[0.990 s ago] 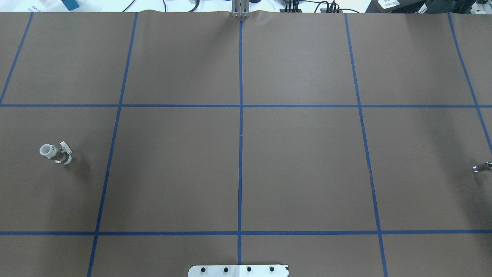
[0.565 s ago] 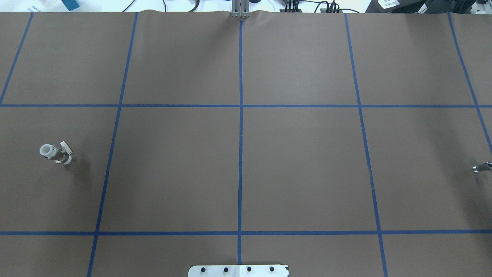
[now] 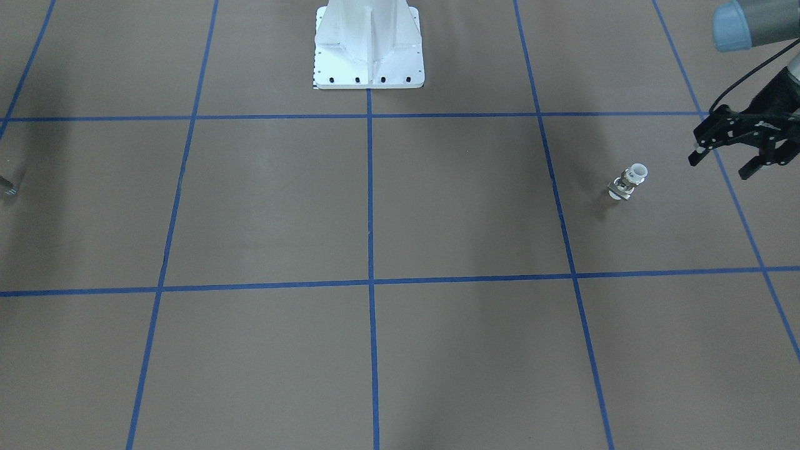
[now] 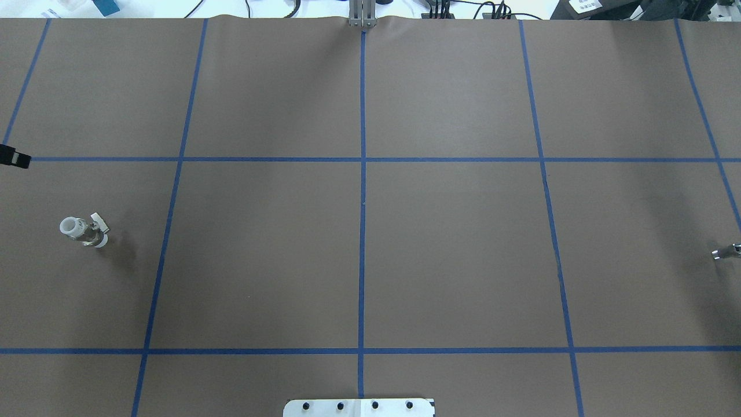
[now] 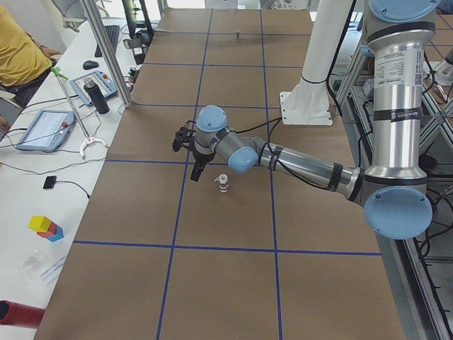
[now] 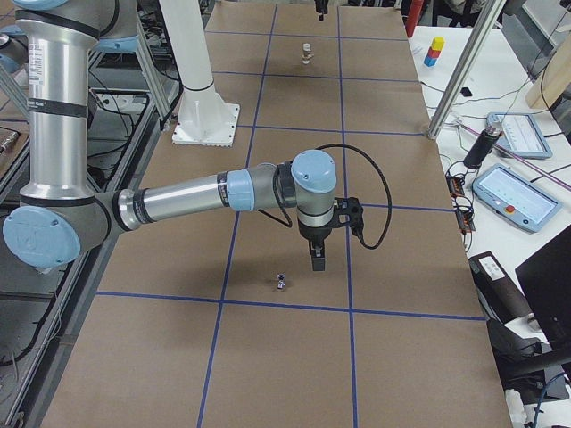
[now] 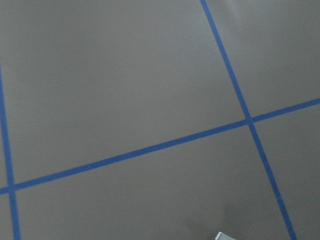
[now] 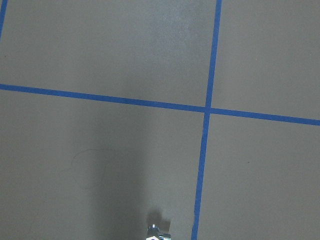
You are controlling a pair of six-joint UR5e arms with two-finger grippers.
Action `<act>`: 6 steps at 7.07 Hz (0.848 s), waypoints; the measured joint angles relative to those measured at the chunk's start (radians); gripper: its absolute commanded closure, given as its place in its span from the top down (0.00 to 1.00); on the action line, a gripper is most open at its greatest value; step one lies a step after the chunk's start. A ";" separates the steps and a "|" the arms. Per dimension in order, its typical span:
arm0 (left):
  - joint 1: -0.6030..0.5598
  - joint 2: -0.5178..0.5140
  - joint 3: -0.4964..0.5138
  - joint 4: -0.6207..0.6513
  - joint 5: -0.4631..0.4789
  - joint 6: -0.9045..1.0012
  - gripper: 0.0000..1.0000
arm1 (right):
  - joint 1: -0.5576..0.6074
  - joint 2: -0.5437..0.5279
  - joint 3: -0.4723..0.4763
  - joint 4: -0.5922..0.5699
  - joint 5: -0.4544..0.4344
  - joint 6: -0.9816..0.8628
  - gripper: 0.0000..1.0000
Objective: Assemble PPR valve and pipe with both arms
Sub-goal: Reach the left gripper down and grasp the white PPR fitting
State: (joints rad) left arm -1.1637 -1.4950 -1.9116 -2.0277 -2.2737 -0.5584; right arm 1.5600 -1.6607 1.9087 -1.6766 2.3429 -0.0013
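Note:
The PPR valve (image 4: pixel 84 230) stands on the brown mat at the left side, white collar up; it also shows in the front-facing view (image 3: pixel 628 181) and in the exterior left view (image 5: pixel 223 183). The pipe (image 4: pixel 726 251) is a small metallic stub at the far right edge, also seen in the exterior right view (image 6: pixel 281 282) and at the bottom of the right wrist view (image 8: pixel 158 232). My left gripper (image 3: pixel 719 167) hovers open and empty, beside and above the valve. My right gripper (image 6: pixel 317 259) hangs near the pipe, just beyond it; I cannot tell if it is open.
The white pedestal (image 3: pixel 369 50) stands at the middle of the robot's side of the table. Blue tape lines (image 4: pixel 362 202) divide the mat into squares. A side desk with tablets (image 5: pixel 46 127) and an aluminium post (image 5: pixel 106 57) runs along the far edge.
A black tip of my left gripper has come into the overhead view at the left edge, beyond the valve. The valve and the pipe have not moved.

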 measured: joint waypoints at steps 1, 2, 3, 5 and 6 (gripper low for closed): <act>0.079 0.011 -0.006 -0.014 0.068 -0.074 1.00 | 0.000 -0.003 0.000 0.000 0.000 -0.001 1.00; 0.156 0.016 -0.007 -0.019 0.145 -0.124 1.00 | 0.000 -0.004 0.001 0.000 0.000 -0.001 1.00; 0.214 0.019 -0.004 -0.019 0.190 -0.151 1.00 | 0.000 -0.005 0.000 0.000 0.000 -0.002 1.00; 0.295 0.019 0.011 -0.017 0.244 -0.193 0.99 | 0.000 -0.005 -0.003 0.000 0.000 -0.002 1.00; 0.316 0.020 0.023 -0.017 0.256 -0.201 0.99 | 0.000 -0.005 -0.003 0.000 0.000 -0.002 1.00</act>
State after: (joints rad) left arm -0.8481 -1.4752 -1.8888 -2.0445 -2.0175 -0.7594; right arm 1.5601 -1.6659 1.9056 -1.6766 2.3424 -0.0031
